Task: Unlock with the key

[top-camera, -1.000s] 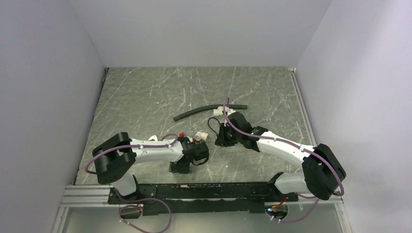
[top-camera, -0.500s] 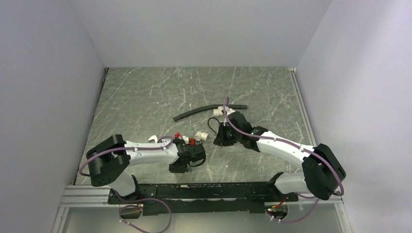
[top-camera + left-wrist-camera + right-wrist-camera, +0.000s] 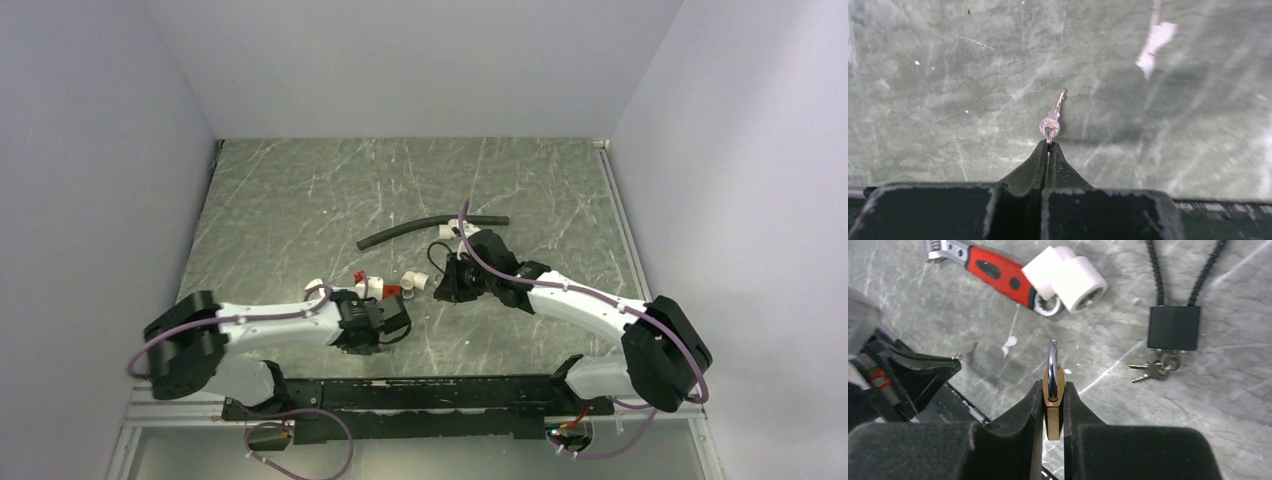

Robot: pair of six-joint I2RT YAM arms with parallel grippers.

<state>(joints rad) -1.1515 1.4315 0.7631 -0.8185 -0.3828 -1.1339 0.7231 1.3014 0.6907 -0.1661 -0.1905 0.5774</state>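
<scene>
Brass padlock (image 3: 1053, 385) is pinched edge-on in the right gripper (image 3: 1052, 399), shackle pointing away from the wrist, roughly mid-table. The key (image 3: 1051, 119) is over on the other side. The left gripper (image 3: 1048, 147) has its tips pressed together on the key's round head, with the blade sticking out ahead over the table (image 3: 948, 75), nearer the front edge and left of the padlock. Can't tell if it's lifted clear or touching the surface.

So I'd call this the bring-them-together stage. The next bit looks fiddly: carry the key right and a little farther in, find the keyhole (I can't see it in any view), line the blade up, push in, then turn. With such a tiny grip on the head it could easily twist.

The surface is scuffed grey-green marble-look stuff. There's a red wrench (image 3: 998, 271), a white fitting (image 3: 1066, 280), a black cable lock (image 3: 1174, 328) with its own keys (image 3: 1154, 368), and a black hose (image 3: 430, 227) lying about. Plain pale walls (image 3: 400, 60) box it in.
</scene>
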